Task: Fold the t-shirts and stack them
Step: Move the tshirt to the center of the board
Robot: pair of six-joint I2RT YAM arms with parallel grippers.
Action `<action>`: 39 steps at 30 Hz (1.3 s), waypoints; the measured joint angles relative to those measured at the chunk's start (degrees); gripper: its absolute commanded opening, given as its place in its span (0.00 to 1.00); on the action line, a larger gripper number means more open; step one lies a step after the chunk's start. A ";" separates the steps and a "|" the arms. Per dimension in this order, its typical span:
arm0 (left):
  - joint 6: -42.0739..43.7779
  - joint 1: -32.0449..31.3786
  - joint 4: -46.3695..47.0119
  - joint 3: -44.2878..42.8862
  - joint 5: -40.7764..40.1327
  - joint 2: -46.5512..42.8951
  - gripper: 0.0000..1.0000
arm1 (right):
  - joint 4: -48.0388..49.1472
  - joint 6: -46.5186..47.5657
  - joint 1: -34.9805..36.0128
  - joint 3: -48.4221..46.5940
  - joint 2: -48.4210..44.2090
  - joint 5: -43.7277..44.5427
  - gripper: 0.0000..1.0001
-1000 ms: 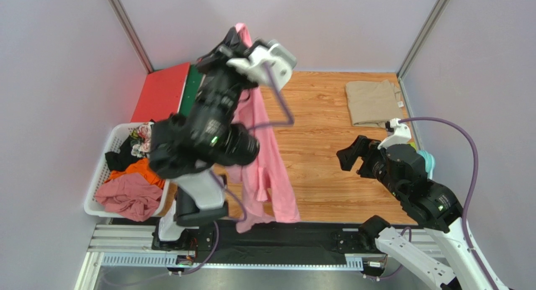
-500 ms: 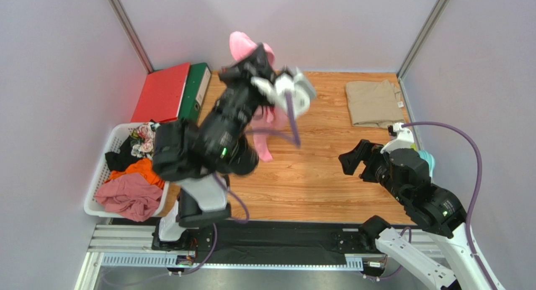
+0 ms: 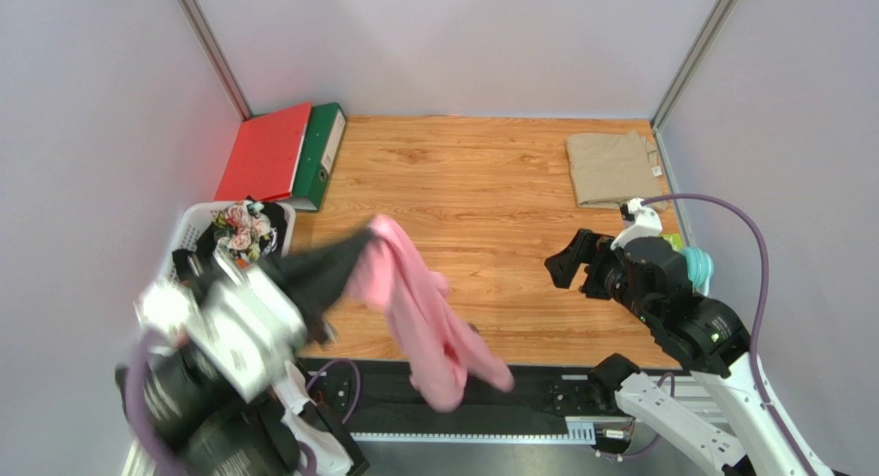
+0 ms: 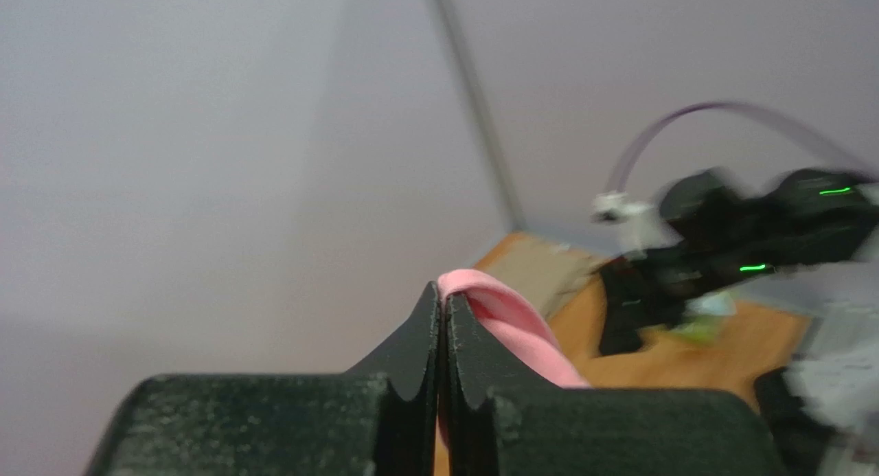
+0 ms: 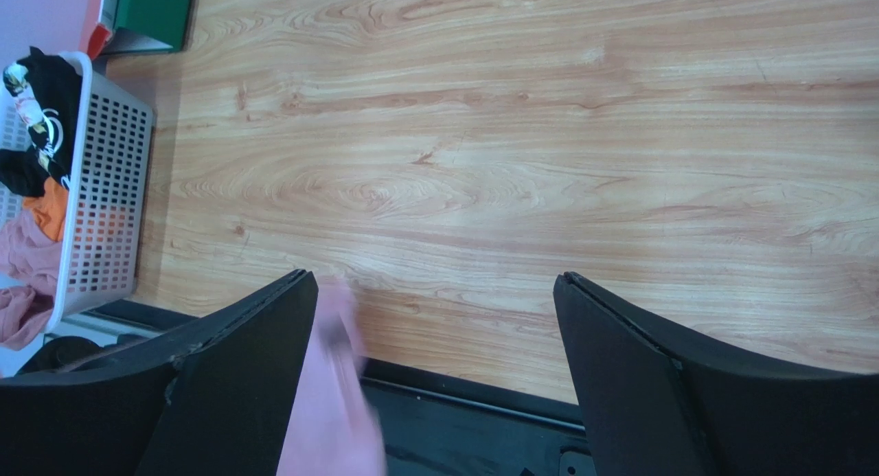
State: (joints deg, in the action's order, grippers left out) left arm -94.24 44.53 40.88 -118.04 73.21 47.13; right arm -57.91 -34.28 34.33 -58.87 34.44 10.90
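My left gripper (image 3: 359,247) is shut on an edge of the light pink t-shirt (image 3: 423,311), seen pinched between the closed fingertips in the left wrist view (image 4: 442,296). The shirt (image 4: 516,327) trails in the air from the gripper down past the table's near edge. It shows as a pink blur in the right wrist view (image 5: 330,404). The khaki-beige t-shirt (image 3: 609,167) lies folded at the back right corner. My right gripper (image 3: 570,262) is open and empty above the right side of the table (image 5: 433,280).
A white basket (image 3: 165,291) with several garments stands at the left. A red binder (image 3: 263,151) and a green binder (image 3: 322,146) lie at the back left. A teal object (image 3: 700,265) sits by the right arm. A black rail (image 3: 516,388) runs along the near edge.
My left arm swung toward the near left, staying high over the table, dragging the pink t-shirt forward with it. The right arm barely moved.
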 measured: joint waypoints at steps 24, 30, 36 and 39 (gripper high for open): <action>89.61 -56.78 -95.19 22.23 -48.04 19.50 0.00 | 0.22 -1.09 0.00 -0.87 0.55 -1.25 0.92; 93.33 -66.38 -100.06 10.54 -53.92 30.82 0.00 | 0.07 -1.16 0.00 -0.70 0.24 -0.96 0.91; 96.50 -72.67 -100.19 -15.34 -60.67 41.92 0.00 | 0.04 -1.75 0.00 0.66 0.28 -0.96 0.91; 99.86 -82.51 -98.92 -22.18 -66.20 42.60 0.00 | 0.15 -2.01 0.00 1.73 0.55 -1.05 0.91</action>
State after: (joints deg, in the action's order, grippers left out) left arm 5.63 -37.98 -58.04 -140.22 7.01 89.73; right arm -57.76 -36.29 34.33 -57.14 34.98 9.85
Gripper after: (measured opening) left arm 0.005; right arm 0.911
